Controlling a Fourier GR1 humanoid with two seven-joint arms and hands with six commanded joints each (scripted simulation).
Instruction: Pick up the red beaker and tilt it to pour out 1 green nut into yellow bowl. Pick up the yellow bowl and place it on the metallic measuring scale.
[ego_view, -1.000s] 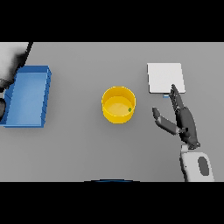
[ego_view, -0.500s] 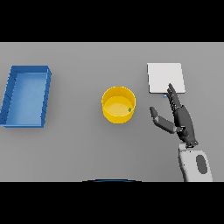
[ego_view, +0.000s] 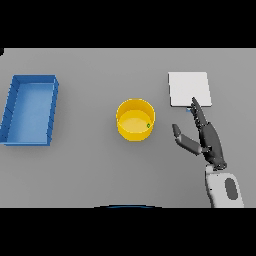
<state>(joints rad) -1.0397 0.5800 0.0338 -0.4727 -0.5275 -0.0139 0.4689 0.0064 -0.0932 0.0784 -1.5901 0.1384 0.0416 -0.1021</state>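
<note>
A: Where was the right hand (ego_view: 207, 137)?
B: Low right, fingers straight, thumb spread, holding nothing.
A: And the yellow bowl (ego_view: 135, 120)?
B: Left of it, apart, mid-table, green nut (ego_view: 148, 125) inside.
A: Beyond?
B: Metallic scale (ego_view: 189, 89) past the fingertips; blue tray (ego_view: 30, 109) far left.

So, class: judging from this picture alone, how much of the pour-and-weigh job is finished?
Done: a small green nut already lies inside the round yellow bowl. In hand: the right hand is open beside the bowl, touching nothing. Left: grasping the bowl and setting it on the flat metallic measuring scale, which is bare. No red beaker shows.
</note>
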